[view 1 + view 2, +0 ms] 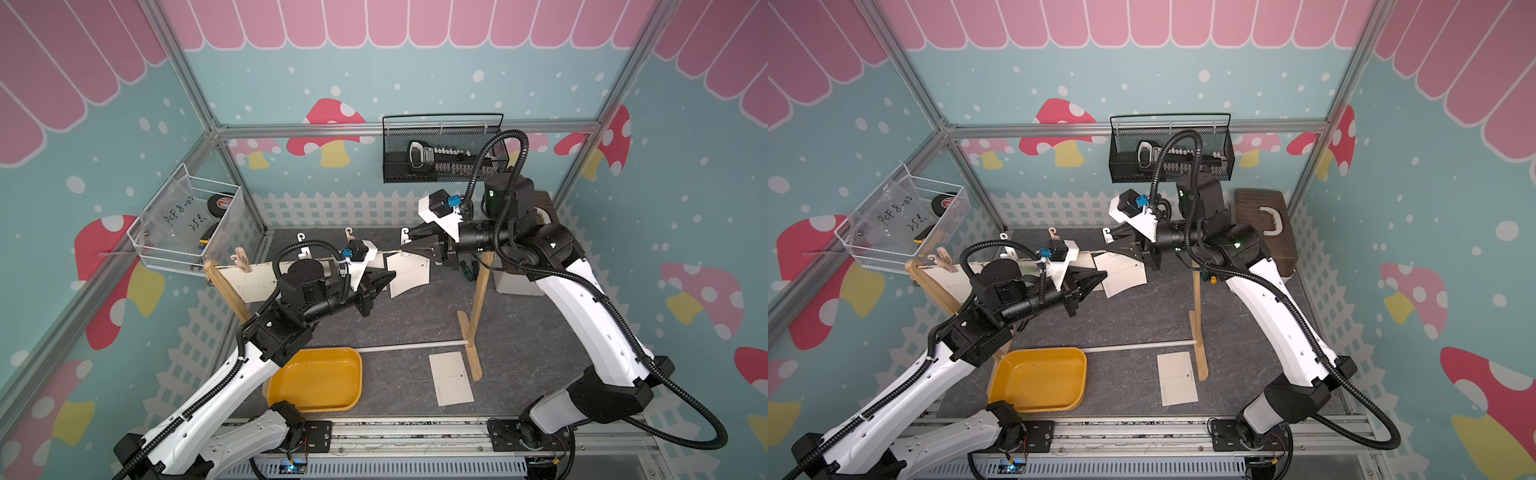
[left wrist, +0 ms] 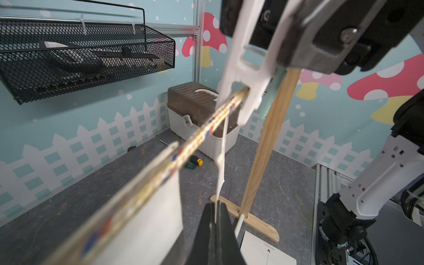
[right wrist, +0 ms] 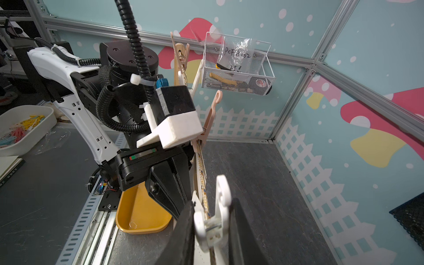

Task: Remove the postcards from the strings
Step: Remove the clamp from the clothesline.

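Note:
The string (image 1: 291, 261) runs between two wooden posts, and postcards hang from it. My right gripper (image 1: 405, 248) is shut on a white clothespin (image 3: 218, 213) that pins one postcard (image 1: 411, 274) to the string (image 3: 202, 169). My left gripper (image 1: 390, 276) is shut on that postcard's lower left edge, seen edge-on in the left wrist view (image 2: 221, 160) between the closed jaws (image 2: 215, 218). Another postcard (image 1: 253, 284) hangs near the left post, and a further one (image 1: 376, 262) is partly hidden behind my left wrist. A loose postcard (image 1: 451, 378) lies flat on the floor.
A yellow tray (image 1: 316, 380) sits at the front left of the floor. The right post (image 1: 478, 299) stands on a wooden foot joined to a white rod (image 1: 411, 345). Beige clothespins (image 1: 241, 258) clip the string. A brown-lidded box (image 1: 1264, 224) stands at back right, with a black mesh basket (image 1: 444, 153) above.

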You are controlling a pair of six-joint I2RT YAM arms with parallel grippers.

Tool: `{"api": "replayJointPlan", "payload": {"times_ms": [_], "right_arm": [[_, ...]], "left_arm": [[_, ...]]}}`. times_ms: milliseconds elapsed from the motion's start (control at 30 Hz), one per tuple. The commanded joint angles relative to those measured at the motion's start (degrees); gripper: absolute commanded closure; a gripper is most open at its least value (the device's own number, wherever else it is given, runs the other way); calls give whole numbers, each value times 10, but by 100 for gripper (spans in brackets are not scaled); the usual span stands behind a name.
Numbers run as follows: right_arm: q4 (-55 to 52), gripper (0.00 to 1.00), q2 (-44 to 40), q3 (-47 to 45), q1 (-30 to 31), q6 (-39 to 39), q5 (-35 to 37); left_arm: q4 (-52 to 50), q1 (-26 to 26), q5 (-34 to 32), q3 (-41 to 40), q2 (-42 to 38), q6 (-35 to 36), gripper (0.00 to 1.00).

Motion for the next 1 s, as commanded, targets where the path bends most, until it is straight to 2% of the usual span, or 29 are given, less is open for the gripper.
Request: {"api": "replayJointPlan", "payload": {"times_ms": [0,300,433,767,967], "right_arm": [[46,87,-26,-17,5,1,7],[134,95,-65,-70,5,27,66],[180,95,-82,-97,4,40,95],[189,95,-75,-109,5,35,121],[202,95,-83,-109,4,48,112]], "left_arm": [[-21,6,25,9,-3,8,100],[-50,6,50,10,-14,17,100],[-57,6,71,12,-14,16,100],[-75,5,91,14,-23,16,100],[-90,5,99,14,-26,14,100]]}}
